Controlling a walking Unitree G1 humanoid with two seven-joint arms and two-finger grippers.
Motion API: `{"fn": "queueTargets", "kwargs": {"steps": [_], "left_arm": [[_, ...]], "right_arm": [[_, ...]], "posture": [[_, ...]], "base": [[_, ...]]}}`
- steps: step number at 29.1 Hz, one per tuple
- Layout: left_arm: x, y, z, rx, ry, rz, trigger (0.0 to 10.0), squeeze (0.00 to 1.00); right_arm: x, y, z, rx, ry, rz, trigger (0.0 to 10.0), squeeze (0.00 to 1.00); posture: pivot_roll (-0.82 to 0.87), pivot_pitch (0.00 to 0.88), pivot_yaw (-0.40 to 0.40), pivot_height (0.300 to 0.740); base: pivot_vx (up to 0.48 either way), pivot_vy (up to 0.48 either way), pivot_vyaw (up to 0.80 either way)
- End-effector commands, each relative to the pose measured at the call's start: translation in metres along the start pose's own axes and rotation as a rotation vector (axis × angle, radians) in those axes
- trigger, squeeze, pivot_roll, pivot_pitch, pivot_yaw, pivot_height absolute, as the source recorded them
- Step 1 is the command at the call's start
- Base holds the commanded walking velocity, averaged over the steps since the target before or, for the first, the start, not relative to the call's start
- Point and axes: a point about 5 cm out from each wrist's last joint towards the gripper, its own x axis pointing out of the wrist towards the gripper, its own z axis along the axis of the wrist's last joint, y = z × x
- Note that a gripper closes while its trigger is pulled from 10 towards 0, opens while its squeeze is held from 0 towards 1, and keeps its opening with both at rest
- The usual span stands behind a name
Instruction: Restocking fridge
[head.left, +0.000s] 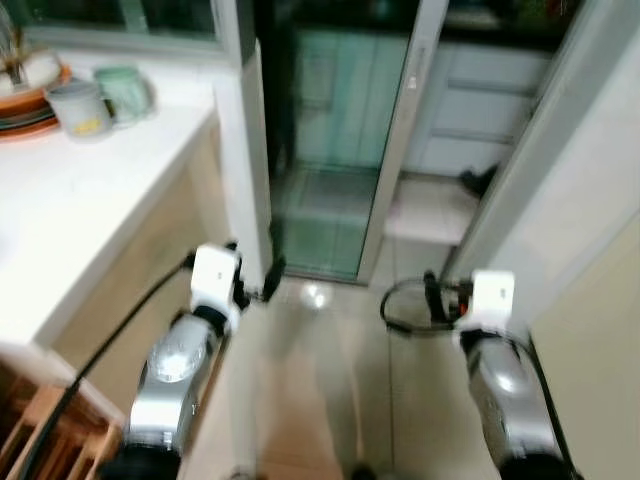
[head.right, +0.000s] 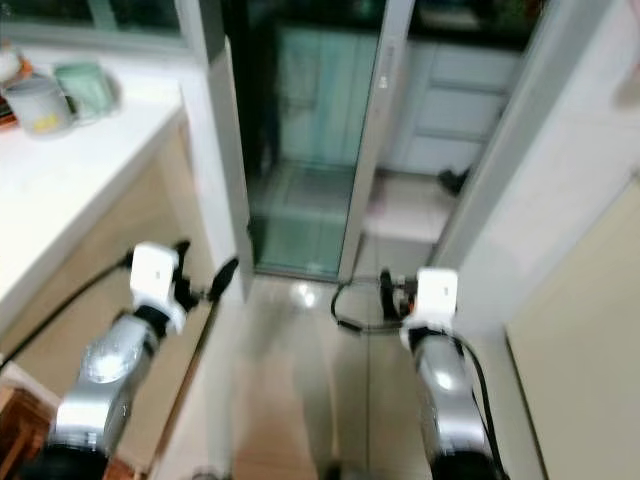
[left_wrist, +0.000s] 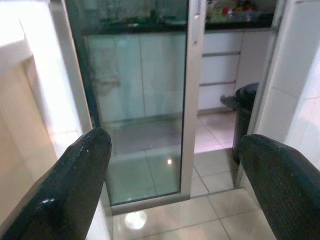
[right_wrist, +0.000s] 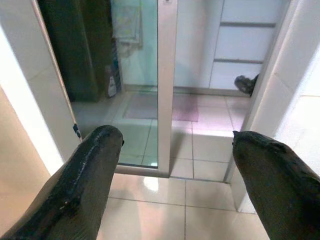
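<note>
Ahead, no fridge can be made out past the glass door (head.left: 335, 150). Left gripper (left_wrist: 175, 185) and right gripper (right_wrist: 175, 180) gape empty; walking on, either could clip the door frame (head.left: 392, 140).

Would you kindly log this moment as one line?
phase: approaching glass sliding door | left gripper: open, empty | right gripper: open, empty | counter: mugs at robot's left

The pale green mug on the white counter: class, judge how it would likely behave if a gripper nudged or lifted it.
The pale green mug looks glazed, so probably stiff, slippery and breakable. It stands upright and squat, so a nudge would likely slide it, not tip it. It stands close beside a grey mug, so a push might knock them together.
</note>
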Motion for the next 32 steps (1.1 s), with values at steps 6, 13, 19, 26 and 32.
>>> {"fn": "queueTargets", "kwargs": {"steps": [6, 13, 19, 26, 32], "left_arm": [[0.001, -0.003, 0.001, -0.005, -0.006, -0.014, 10.0, 0.0], [0.001, -0.003, 0.0, -0.006, -0.004, -0.017, 10.0, 0.0], [0.001, -0.003, 0.0, -0.006, -0.006, -0.018, 10.0, 0.0], [0.001, -0.002, 0.0, -0.021, -0.008, 0.004, 10.0, 0.0], [0.003, 0.009, -0.003, -0.11, 0.002, 0.1, 10.0, 1.0]], "right_arm": [[0.0, -0.002, 0.001, -0.01, -0.007, -0.003, 10.0, 0.0], [-0.001, 0.002, 0.001, 0.021, -0.014, 0.015, 10.0, 0.0], [0.0, 0.001, 0.0, 0.018, -0.01, 0.009, 10.0, 0.0], [-0.001, -0.002, 0.001, 0.027, -0.028, -0.016, 10.0, 0.0], [-0.002, -0.009, 0.012, -0.008, -0.101, -0.071, 10.0, 1.0]], "posture": [[-0.08, 0.0, -0.014, 0.74], [-0.08, 0.0, -0.012, 0.74], [-0.09, 0.0, -0.009, 0.74], [-0.09, 0.0, -0.007, 0.74], [-0.09, 0.0, -0.004, 0.74]], "base": [[-0.287, 0.0, 0.0], [-0.295, 0.0, 0.0], [-0.301, 0.0, 0.0], [-0.306, 0.0, 0.0], [-0.31, 0.0, 0.0]]}}
